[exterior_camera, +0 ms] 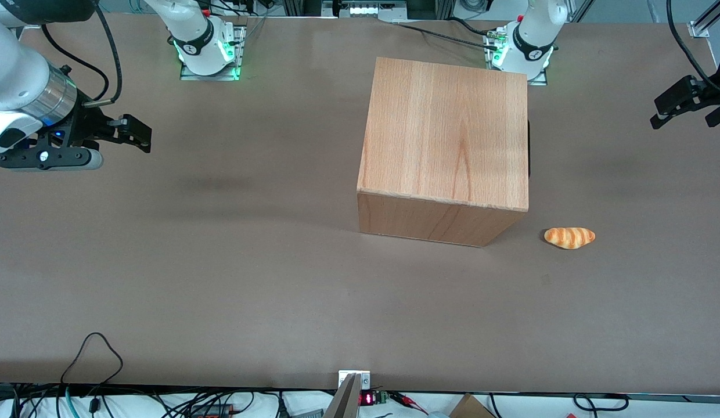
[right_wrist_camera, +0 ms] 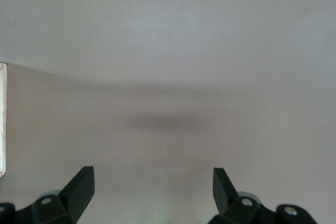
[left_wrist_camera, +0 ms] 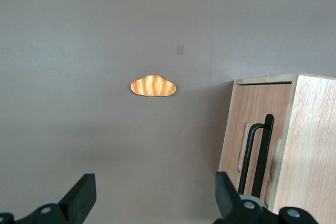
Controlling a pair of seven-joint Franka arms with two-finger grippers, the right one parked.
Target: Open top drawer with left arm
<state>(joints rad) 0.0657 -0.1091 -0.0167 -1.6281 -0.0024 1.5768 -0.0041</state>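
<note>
The wooden cabinet [exterior_camera: 444, 130] stands on the table, its drawer fronts facing the working arm's end. The top drawer's front with its slim black bar handle [left_wrist_camera: 266, 145] shows in the left wrist view and looks flush with the cabinet, shut. From the front camera only a dark strip [exterior_camera: 529, 148] of that face shows. My left gripper [exterior_camera: 684, 119] hangs above the table at the working arm's end, well apart from the cabinet. Its fingers [left_wrist_camera: 84, 190] stand wide open with nothing between them, and the gripper [left_wrist_camera: 153, 182] is not touching the handle.
A croissant-like bread piece [exterior_camera: 569, 237] lies on the brown table [exterior_camera: 249, 261] beside the cabinet, nearer the front camera and toward the working arm's end; it also shows as the bread [left_wrist_camera: 153, 86] in the wrist view. Cables run along the table's edges.
</note>
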